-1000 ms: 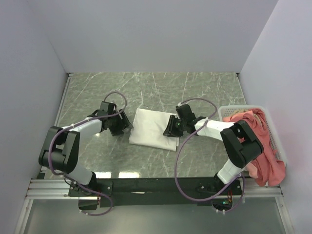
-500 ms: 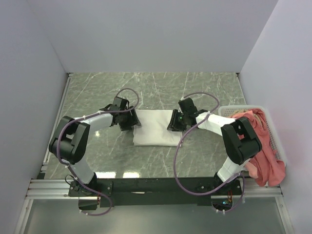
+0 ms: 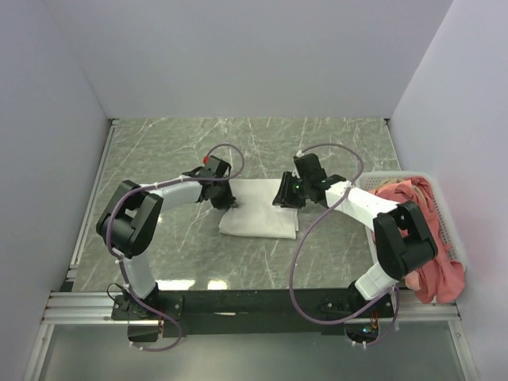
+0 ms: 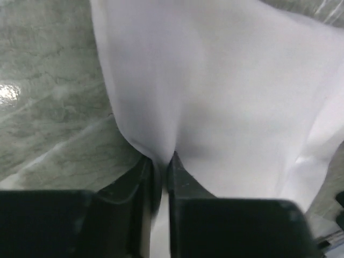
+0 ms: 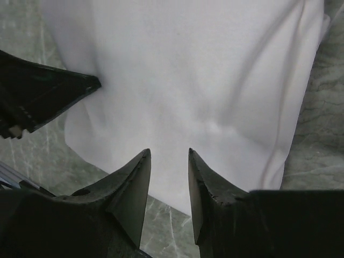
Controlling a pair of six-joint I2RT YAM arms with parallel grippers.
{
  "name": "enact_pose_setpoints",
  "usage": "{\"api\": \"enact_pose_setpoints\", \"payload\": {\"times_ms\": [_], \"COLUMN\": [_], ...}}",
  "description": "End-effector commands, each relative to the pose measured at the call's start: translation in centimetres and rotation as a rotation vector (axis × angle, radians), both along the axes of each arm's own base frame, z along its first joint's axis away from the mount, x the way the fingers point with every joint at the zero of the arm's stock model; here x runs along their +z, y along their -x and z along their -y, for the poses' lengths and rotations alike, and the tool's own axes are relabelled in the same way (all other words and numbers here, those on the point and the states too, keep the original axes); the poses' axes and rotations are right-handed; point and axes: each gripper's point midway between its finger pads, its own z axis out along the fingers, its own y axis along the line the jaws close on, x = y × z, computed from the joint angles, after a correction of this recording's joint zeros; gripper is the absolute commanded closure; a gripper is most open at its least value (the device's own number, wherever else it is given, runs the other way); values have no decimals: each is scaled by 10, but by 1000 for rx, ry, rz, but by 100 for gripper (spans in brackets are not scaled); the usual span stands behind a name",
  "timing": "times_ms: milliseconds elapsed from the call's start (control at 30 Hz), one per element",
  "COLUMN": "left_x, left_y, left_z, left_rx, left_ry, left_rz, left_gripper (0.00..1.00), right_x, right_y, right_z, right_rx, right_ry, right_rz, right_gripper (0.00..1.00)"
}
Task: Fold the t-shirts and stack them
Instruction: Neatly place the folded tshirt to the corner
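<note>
Here, a green marble table [image 3: 159, 151] is recorded. At its right edge a white slatted basket [image 3: 373, 179] is set, and a salmon-pink t-shirt [image 3: 429, 238] is draped over it. A folded white t-shirt [image 3: 258, 214] is laid at the table's centre. Its left edge is pinched between the closed fingers of the left gripper [image 4: 161, 166]. The right gripper [image 5: 169, 161] is held over its right part, fingers narrowly apart.

Left gripper apparently touches white t-shirt [image 3: 258, 216].
</note>
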Motion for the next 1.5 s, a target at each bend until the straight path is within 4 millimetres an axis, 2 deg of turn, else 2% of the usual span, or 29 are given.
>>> {"api": "enact_pose_setpoints", "payload": {"times_ms": [0,33,133,200,333,367,533,567,633,667,700,767,800,867,900,933,967,1100,1133,1167,1333,1467], "left_x": [1,5,18,30,47,50,66,69,67,55,63,55,54,54,55,56,54,47,45,48,64,81], "left_y": [-3,-8,-29,-45,-75,-83,-127,-141,-161,-169,-182,-196,-212,-225,-237,-242,-245,-270,-271,-281,-298,-303], "left_z": [-7,-12,-34,-58,-104,-123,-197,-216,-239,-260,-270,-292,-298,-314,-315,-316,-334,-353,-356,-360,-374,-391], "left_rx": [14,11,43,89,163,203,286,324,324,347,355,373,366,371,363,359,379,365,363,348,339,362], "left_ry": [-98,-133,-292,-412,-516,-538,-747,-766,-818,-837,-841,-785,-770,-760,-770,-773,-774,-791,-792,-773,-775,-798], "left_rz": [-23,-6,32,60,96,98,159,189,197,171,190,184,222,250,272,281,274,298,286,305,384,418], "left_gripper": [90,99,99,99,100,100,100,100,100,100,100,100,100,100,100,100,100,100,100,100,100,100], "right_x": [48,54,68,70,85,87,104,107,113,116,116,121,122,120,122,123,122,116,116,110,100,96], "right_y": [-13,-11,-6,-2,7,8,13,13,14,14,14,13,13,15,13,12,13,12,12,12,16,17], "right_z": [0,2,6,10,15,17,22,22,23,23,26,28,27,28,26,26,25,23,24,28,36,39], "right_rx": [4,3,-2,-6,-12,-15,-21,-19,-15,-14,-16,-21,-24,-26,-29,-38,-37,-49,-56,-71,-81,-94], "right_ry": [-28,-29,-32,-27,-43,-41,-49,-51,-56,-53,-40,-36,-39,-46,-59,-69,-76,-100,-100,-83,-52,-42], "right_rz": [118,132,167,173,216,223,270,278,294,299,303,320,325,325,341,343,343,346,355,354,348,354], "right_gripper": [59,59,58,58,58,58,58,58,58,58,58,58,58,59,59,59,59,59,59,59,60,60]}}
